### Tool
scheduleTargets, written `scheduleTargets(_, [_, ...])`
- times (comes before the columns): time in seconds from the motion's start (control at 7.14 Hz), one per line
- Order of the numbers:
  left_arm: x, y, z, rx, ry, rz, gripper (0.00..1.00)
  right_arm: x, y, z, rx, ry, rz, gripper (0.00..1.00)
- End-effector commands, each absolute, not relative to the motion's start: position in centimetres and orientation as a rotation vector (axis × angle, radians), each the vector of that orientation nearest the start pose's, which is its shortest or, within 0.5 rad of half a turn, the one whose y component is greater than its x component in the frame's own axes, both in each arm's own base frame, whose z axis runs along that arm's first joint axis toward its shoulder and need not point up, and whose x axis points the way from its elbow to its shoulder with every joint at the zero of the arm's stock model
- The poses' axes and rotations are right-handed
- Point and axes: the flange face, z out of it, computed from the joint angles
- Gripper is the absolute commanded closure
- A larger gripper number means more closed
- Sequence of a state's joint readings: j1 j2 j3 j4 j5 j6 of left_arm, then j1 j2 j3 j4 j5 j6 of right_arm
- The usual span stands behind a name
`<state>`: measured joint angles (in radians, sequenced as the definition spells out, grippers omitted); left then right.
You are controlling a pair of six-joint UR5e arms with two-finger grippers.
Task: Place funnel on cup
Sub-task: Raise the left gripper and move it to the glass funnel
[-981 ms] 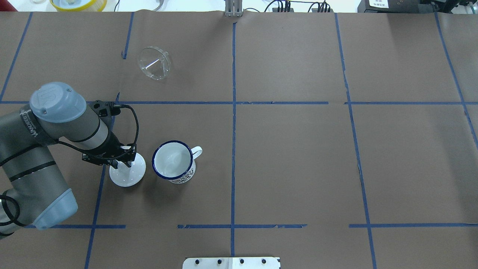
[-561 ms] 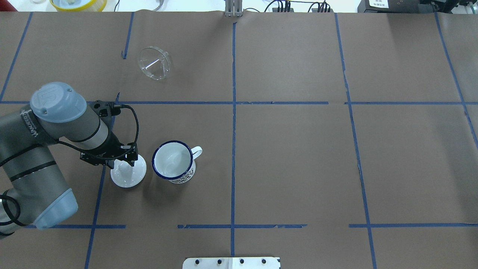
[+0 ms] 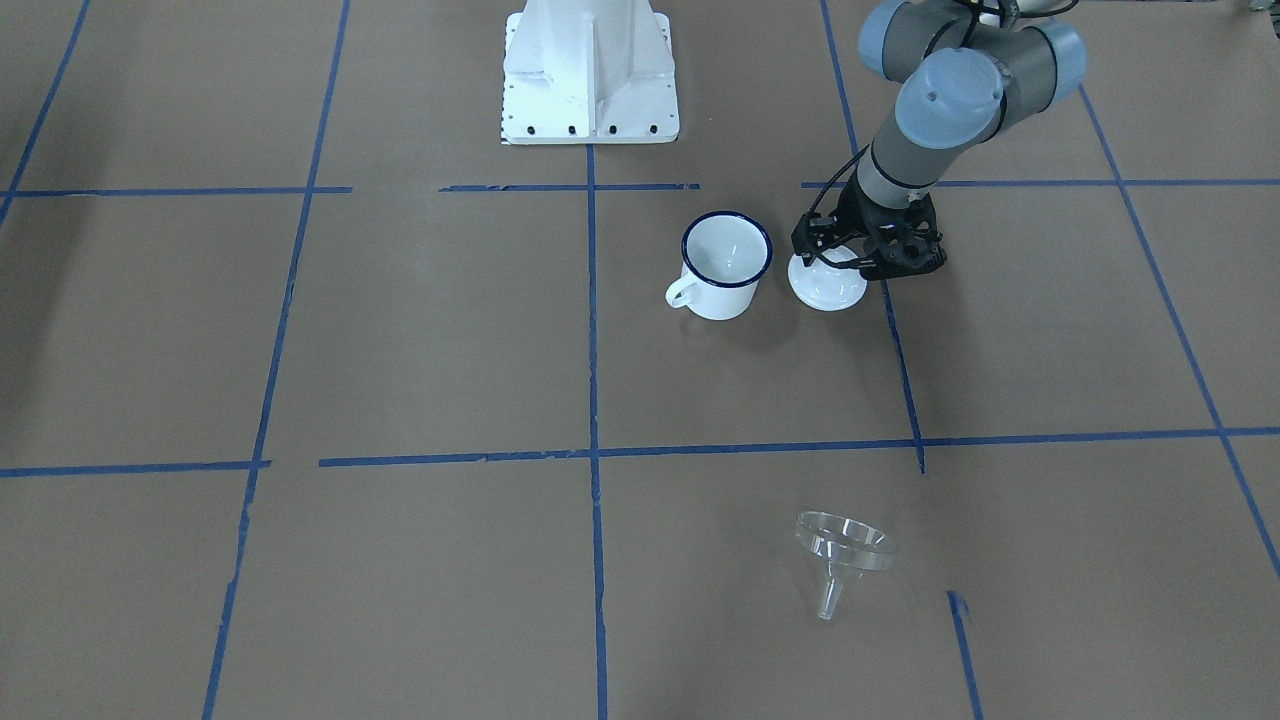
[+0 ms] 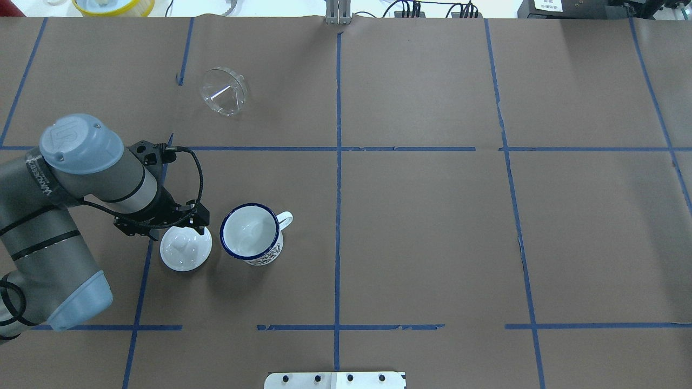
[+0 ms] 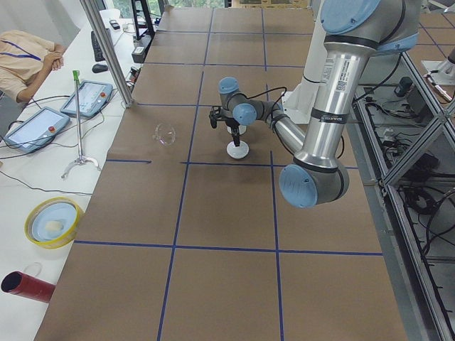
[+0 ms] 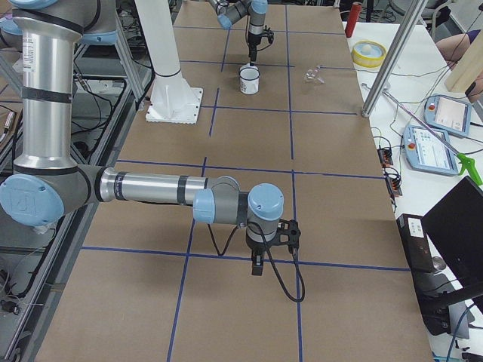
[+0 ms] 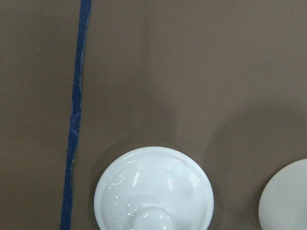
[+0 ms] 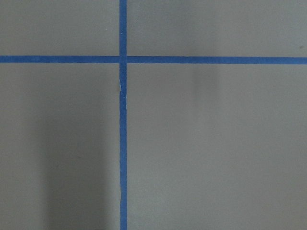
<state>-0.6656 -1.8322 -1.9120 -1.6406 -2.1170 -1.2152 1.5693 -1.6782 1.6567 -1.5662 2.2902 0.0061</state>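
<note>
Funnel [image 3: 843, 555] lies on its side at the table's [image 3: 420, 330] far left, well apart from the cup [image 3: 726, 265].
Front view: the left gripper [image 3: 855, 262] hangs empty over a lid [image 3: 828, 287]; its finger gap is unclear. Overhead: the funnel lies beyond it, spout pointing away. Right side view: the right gripper [image 6: 257, 265] is nearer, its opening unclear.
</note>
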Motion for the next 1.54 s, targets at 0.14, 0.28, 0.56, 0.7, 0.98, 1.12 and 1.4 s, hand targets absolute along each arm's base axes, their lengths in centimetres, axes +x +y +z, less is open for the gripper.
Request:
scheduleTargets(0.14, [31.1,-47.9,34.7,-0.110,0.898,-0.394,0.01,6.7,-44.5,67.0,-0.019,-0.719,0.010,0.00])
scheduleTargets(0.28, [30.4,-49.4,35.3,-0.141,0.950,-0.563,0.01,6.7,-44.5,67.0,-0.019,-0.719,0.010,0.00])
scheduleTargets(0.56, [30.0,-52.3,36.9,-0.093,1.140,-0.786,0.01,6.7,-44.5,67.0,-0.019,-0.719,0.010,0.00])
scheduleTargets(0.7, [30.1,-53.2,37.6,-0.063,1.242,-0.882,0.01,6.7,-44.5,67.0,-0.019,-0.719,0.010,0.00])
scheduleTargets(0.98, [30.0,-55.9,35.2,0.071,1.326,-1.061,0.01,6.7,-44.5,67.1,-0.020,-0.719,0.011,0.00])
scheduleTargets(1.12, [31.8,-59.2,33.7,0.107,1.340,-1.168,0.01,6.7,-44.5,67.0,-0.019,-0.719,0.010,0.00])
scheduleTargets(1.4, [33.6,-61.1,34.2,0.119,1.331,-1.293,0.01,6.7,-44.5,67.0,-0.019,-0.719,0.010,0.00])
